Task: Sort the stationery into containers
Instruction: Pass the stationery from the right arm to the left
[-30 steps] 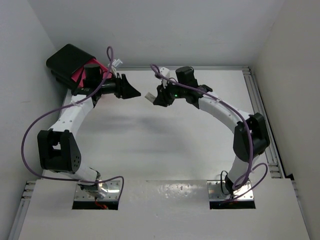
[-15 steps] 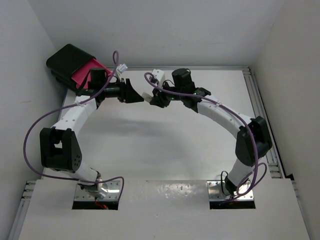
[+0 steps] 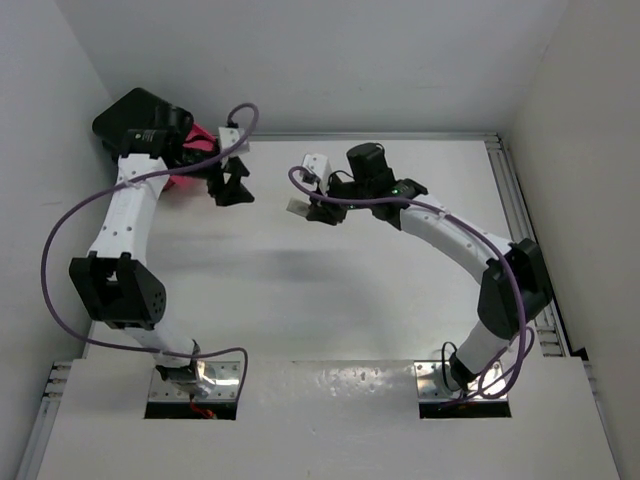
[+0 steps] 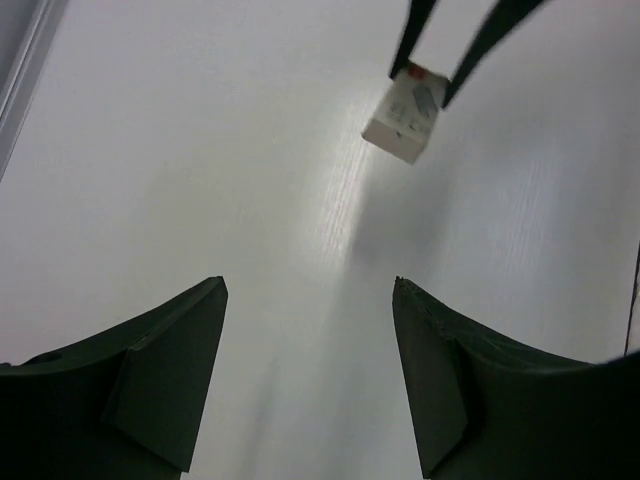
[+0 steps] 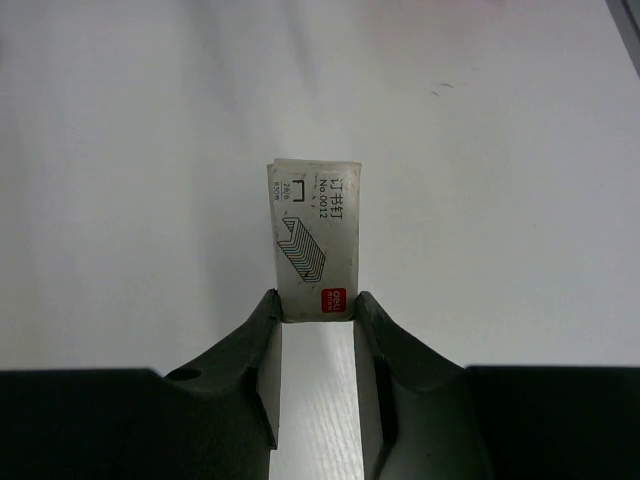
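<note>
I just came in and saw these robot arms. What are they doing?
The right gripper is pinching a small white box of staples and holding it above the white table. The left gripper is open and empty. It points toward that box from near the black drawer cabinet in the far left corner. The box is not put away yet.

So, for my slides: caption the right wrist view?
Right hand pinching a small white staple box over white table.

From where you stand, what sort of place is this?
Probably a robot lab bench: two arms bolted to a white table, plain walls boxing it in, and the right gripper holding a staple box.
</note>
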You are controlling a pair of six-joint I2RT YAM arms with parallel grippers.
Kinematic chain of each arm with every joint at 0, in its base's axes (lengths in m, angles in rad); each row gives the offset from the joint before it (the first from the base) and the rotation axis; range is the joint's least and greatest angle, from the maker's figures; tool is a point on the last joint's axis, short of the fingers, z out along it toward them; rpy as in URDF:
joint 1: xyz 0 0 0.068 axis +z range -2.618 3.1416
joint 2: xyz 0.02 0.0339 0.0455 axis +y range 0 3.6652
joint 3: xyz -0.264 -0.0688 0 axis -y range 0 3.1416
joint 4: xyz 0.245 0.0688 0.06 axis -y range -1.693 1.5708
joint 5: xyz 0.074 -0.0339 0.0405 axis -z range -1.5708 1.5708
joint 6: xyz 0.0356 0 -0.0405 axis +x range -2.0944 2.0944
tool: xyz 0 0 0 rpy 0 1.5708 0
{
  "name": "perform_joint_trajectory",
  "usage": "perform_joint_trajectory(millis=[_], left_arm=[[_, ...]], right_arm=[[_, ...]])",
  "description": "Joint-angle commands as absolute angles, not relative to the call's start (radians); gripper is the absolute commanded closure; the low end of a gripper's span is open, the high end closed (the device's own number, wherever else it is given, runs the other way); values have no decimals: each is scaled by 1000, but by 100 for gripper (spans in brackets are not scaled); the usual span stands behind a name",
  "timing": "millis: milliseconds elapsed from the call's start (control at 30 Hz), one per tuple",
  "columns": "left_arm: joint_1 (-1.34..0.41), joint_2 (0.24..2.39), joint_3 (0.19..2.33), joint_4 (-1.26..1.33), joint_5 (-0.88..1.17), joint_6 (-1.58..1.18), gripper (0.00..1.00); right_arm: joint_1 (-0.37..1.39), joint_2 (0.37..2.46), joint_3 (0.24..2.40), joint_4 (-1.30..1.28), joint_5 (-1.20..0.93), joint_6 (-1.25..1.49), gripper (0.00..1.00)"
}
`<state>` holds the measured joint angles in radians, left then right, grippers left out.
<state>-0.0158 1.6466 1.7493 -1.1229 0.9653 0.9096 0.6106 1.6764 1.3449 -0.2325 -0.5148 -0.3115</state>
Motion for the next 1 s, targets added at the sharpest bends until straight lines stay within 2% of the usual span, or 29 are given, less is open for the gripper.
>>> perform_joint_trajectory(millis=[0,233,400,967], left_arm=[[-52,1559,1683,-1296,956,1311,28],[-135,1395,1491,-1076,979,1344,29],[-187,1292,1356,-824,974,1213,29],[-259,1285,1290,-736,977,1126,28]], right_arm=[[609,1620,1341,-245,-604,-406,100],[614,1628,1390,-324,-649,-491,100],[627,1615,1387,-330,-647,-512,100],[669,1589,1381,-267,-626,-529,100]])
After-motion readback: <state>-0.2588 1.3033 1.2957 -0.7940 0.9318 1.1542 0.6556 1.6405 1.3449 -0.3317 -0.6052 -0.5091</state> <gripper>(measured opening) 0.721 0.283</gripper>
